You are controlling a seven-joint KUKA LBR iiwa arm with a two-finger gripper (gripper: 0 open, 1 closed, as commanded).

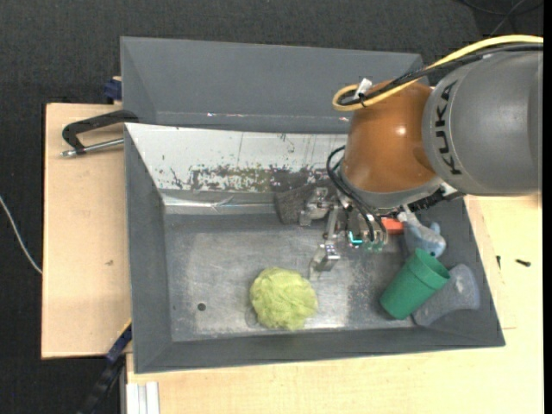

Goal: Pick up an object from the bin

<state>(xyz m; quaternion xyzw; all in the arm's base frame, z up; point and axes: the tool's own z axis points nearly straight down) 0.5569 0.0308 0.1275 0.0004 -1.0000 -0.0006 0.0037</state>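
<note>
Above the middle of the bin (148, 257), the gripper (326, 257) hung just beyond a fluffy yellow-green ball (282, 298). Nothing was visibly held, and how far open it was could not be told. The pick remained undone.

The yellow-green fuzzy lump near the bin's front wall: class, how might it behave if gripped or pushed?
The lump looks fuzzy and rumpled, so it probably squashes under a grip. Its rounded shape suggests it may roll a little when pushed. Such fluffy stuff is likely light for its size.

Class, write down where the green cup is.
In the camera view, the green cup lies near the bin's lower right corner, right of the fuzzy yellow-green ball.
</note>
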